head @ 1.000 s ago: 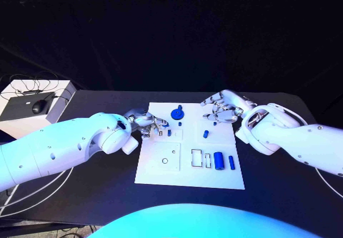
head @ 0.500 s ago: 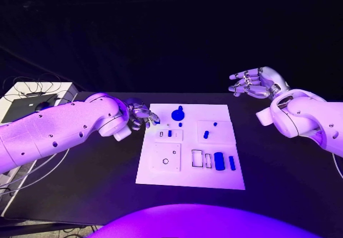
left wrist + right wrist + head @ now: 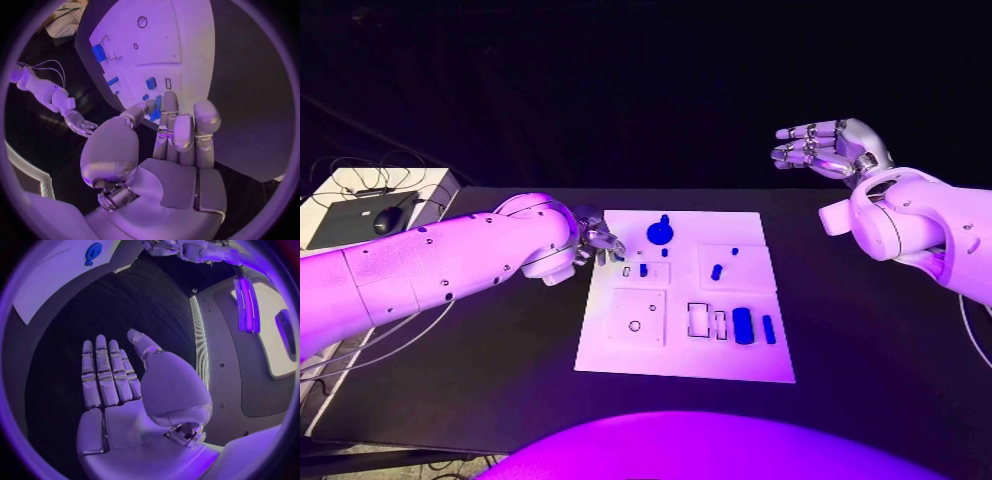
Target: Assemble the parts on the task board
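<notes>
The white task board (image 3: 678,356) lies in the middle of the black table. On it are blue parts: a round piece (image 3: 659,232) at its far edge, small pegs (image 3: 715,271) in the middle, and two longer blocks (image 3: 743,325) at the near right. My left hand (image 3: 599,239) is at the board's far left corner, fingers straight and together, probably holding a small part; in the left wrist view its fingertips (image 3: 170,102) point at the board (image 3: 187,40) near a blue part (image 3: 151,83). My right hand (image 3: 831,148) is raised well above the table's far right, open and flat (image 3: 115,385).
A white box (image 3: 427,182) with a black device and a mouse on it stands off the table's left end, with cables beside it. Bare black tabletop (image 3: 877,370) surrounds the board. The right wrist view catches the board's corner (image 3: 50,280) and the round piece (image 3: 94,250).
My right hand has moved away from the board's far right edge and spread flat. My left hand has drawn back slightly to the board's far left corner.
</notes>
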Action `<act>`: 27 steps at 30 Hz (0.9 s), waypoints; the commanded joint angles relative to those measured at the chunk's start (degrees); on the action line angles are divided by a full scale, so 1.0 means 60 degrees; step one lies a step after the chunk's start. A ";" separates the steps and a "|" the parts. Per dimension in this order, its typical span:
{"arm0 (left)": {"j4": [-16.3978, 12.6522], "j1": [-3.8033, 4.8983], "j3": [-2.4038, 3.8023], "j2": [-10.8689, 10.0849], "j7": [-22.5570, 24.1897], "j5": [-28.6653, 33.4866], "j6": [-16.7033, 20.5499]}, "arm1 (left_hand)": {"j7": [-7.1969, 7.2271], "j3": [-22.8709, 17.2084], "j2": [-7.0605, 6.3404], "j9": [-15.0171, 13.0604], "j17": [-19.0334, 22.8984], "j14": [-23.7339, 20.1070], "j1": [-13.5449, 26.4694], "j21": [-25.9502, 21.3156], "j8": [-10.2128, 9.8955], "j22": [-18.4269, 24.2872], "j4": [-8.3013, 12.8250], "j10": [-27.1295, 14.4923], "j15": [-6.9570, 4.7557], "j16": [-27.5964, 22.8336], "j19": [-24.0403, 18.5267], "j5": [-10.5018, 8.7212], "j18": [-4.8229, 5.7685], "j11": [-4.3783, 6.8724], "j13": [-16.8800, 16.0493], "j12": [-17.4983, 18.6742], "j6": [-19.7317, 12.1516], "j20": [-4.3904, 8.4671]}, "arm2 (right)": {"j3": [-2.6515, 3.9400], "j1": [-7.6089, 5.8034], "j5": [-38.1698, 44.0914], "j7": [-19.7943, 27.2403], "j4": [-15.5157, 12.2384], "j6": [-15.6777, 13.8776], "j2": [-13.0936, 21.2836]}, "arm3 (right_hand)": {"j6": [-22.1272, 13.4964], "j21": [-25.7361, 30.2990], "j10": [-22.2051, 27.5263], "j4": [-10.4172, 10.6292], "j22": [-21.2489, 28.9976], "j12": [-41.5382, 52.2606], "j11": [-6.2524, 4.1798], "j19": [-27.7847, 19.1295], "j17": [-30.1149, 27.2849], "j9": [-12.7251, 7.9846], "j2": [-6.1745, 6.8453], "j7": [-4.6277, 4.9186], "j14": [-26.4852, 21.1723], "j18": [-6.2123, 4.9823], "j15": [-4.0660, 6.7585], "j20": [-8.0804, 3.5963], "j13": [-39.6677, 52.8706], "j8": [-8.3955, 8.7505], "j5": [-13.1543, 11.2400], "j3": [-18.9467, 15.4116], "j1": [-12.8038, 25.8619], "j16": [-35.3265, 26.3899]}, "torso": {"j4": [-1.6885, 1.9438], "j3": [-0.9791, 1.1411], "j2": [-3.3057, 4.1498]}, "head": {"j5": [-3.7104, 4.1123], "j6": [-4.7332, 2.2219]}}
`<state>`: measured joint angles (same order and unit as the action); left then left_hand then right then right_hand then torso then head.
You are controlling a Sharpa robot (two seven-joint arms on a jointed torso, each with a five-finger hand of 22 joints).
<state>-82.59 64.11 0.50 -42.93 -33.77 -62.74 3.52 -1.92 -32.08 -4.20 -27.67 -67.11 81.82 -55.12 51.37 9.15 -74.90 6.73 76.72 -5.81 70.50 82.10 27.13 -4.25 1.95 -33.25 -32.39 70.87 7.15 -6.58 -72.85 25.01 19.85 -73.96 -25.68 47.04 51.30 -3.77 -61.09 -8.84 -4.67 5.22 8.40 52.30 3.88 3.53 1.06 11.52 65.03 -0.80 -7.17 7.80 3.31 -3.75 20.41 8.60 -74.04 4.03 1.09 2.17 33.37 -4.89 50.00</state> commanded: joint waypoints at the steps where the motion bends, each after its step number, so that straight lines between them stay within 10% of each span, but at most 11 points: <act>1: -0.0001 0.0009 -0.0092 0.0155 -0.0124 -0.0464 0.0093 | 0.0042 -0.1533 0.0107 -0.0030 -0.0019 0.0057 -0.0028 0.0067 0.0062 -0.0848 0.1609 0.0242 -0.0042 0.0057 0.0048 0.0056 0.0050 0.0265 -0.0020 -0.0066 -0.0045 0.0008 | 0.0008 -0.0011 -0.0464 0.0386 0.0094 0.0273 -0.0093 | -0.0080 -0.0033 0.0018 0.0004 0.0129 -0.0036 0.0063 0.0036 -0.0009 -0.0011 0.0031 -0.0002 -0.0017 -0.0049 -0.0030 0.0013 0.0011 0.0052 -0.0051 -0.0047 -0.0100 -0.0042 | 0.0010 -0.0002 0.0007 | 0.0011 -0.0001; 27: 0.0326 -0.0045 -0.0293 0.0553 -0.0137 -0.0388 -0.0148 | 0.0081 -0.1554 0.0084 -0.0126 -0.0100 0.0066 0.0033 0.0306 0.0362 -0.0906 0.1602 0.0255 -0.0065 0.0233 0.0077 0.0164 0.0105 0.0292 0.0008 -0.0243 -0.0136 0.0039 | 0.0007 -0.0015 -0.0455 0.0329 0.0213 0.0551 -0.0231 | -0.0127 -0.0027 0.0384 -0.0073 0.0137 0.0061 0.0160 -0.0214 -0.0010 -0.0008 -0.0090 0.0028 -0.0376 -0.0046 -0.0156 0.0118 0.0012 0.0042 0.0023 -0.0383 -0.0204 -0.0033 | -0.0006 0.0011 0.0007 | 0.0031 -0.0001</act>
<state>-80.85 63.92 -1.24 -39.84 -34.58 -64.67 4.02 -1.62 -32.00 -3.95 -27.73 -67.65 82.22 -54.85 53.15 11.18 -74.94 6.81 76.82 -5.81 71.70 82.33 27.94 -3.85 2.06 -33.29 -33.46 70.12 7.38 -6.60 -72.89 22.52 21.15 -72.76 -23.30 45.74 50.66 -3.77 -59.16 -9.33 -3.88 5.23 9.32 51.46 3.89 3.54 0.76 11.75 63.13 -0.80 -7.97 8.63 3.32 -3.75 20.41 6.72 -74.81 4.04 1.07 2.26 33.41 -5.00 50.00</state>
